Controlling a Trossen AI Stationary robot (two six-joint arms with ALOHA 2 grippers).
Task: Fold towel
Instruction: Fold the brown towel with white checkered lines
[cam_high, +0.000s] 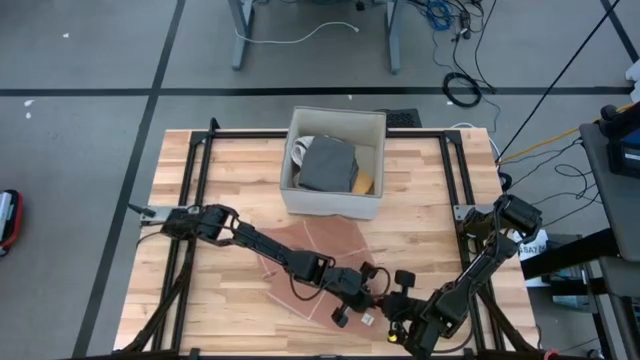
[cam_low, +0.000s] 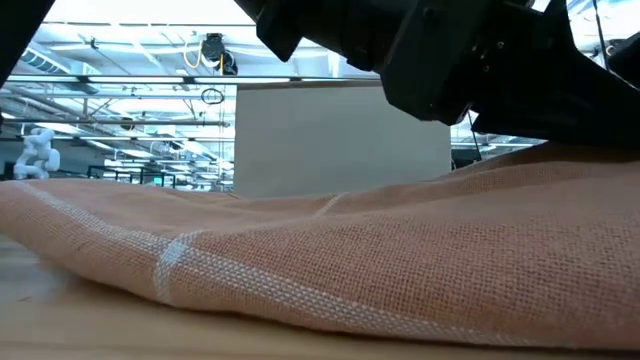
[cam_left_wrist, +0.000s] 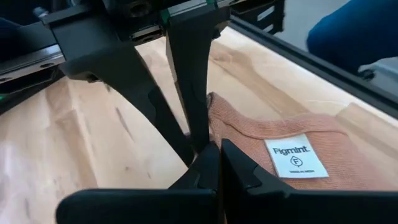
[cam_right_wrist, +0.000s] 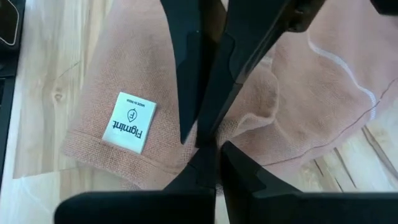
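Pinching noted: salmon-pink woven towel (cam_high: 325, 255) lies near tabletop's front edge; left gripper (cam_high: 352, 305) and right gripper (cam_high: 392, 312) clamped together on labelled hem, likely for lifting fold.

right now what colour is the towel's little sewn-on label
White with dark lettering, on the salmon-pink towel; the label shows best in the right wrist view.

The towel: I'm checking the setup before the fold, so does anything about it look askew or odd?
The towel lies skewed to the table edges, rumpled rather than flat, with its white label facing up near one corner. Both the left gripper and right gripper are shut at its near edge. Nothing looks damaged.
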